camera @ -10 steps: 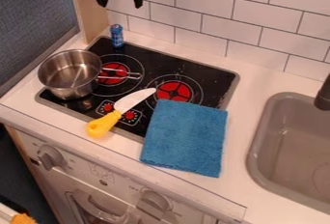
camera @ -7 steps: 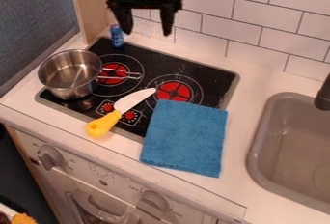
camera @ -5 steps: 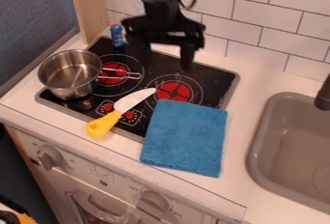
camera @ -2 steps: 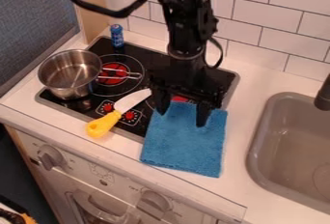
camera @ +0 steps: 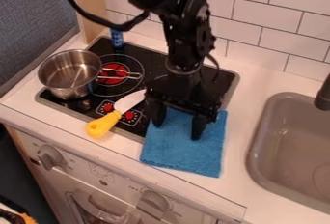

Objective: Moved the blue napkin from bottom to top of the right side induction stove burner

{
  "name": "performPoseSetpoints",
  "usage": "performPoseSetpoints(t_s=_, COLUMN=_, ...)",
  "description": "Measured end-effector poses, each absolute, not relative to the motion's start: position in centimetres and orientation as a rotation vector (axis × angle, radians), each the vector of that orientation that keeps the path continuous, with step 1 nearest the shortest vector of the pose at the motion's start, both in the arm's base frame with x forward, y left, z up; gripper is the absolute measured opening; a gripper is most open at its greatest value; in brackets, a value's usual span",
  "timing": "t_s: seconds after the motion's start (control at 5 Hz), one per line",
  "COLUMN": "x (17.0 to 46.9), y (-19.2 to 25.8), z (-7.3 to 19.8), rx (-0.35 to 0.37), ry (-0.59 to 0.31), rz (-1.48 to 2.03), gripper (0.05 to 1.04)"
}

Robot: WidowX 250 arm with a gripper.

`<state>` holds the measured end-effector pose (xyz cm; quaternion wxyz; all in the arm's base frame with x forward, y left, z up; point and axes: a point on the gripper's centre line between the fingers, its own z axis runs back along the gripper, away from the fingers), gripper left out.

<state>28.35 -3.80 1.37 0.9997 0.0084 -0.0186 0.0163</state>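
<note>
The black gripper (camera: 177, 129) hangs over the upper part of the blue napkin (camera: 183, 148), its two fingers spread apart with blue cloth visible between them. Whether the fingertips touch the cloth, I cannot tell. The napkin lies flat, partly on the lower right of the black stove top (camera: 145, 56) and partly on the white counter in front. The arm and gripper hide the right side burner and the napkin's top edge.
A metal pot (camera: 71, 76) stands on the stove's left. A toy knife (camera: 106, 123) with a yellow handle lies just left of the napkin. A blue can (camera: 116, 38) is at the back left corner; a grey sink (camera: 293, 155) is at the right.
From the top left edge the gripper has come down and to the right, over the napkin, and lately a little lower. The napkin, pot and knife have stayed put.
</note>
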Motion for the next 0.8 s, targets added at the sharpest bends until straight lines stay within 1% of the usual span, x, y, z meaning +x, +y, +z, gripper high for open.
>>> performPoseSetpoints(t_s=0.2, x=28.5, y=-3.6, z=0.9, rx=0.043, ry=-0.008, rz=0.035, gripper=1.000)
performPoseSetpoints(t_s=0.4, x=28.8, y=-3.4, z=0.8, rx=0.049, ry=-0.011, rz=0.034, gripper=1.001)
performPoseSetpoints(t_s=0.8, x=31.8, y=-3.1, z=0.9, rx=0.029, ry=-0.053, rz=0.061, gripper=1.001)
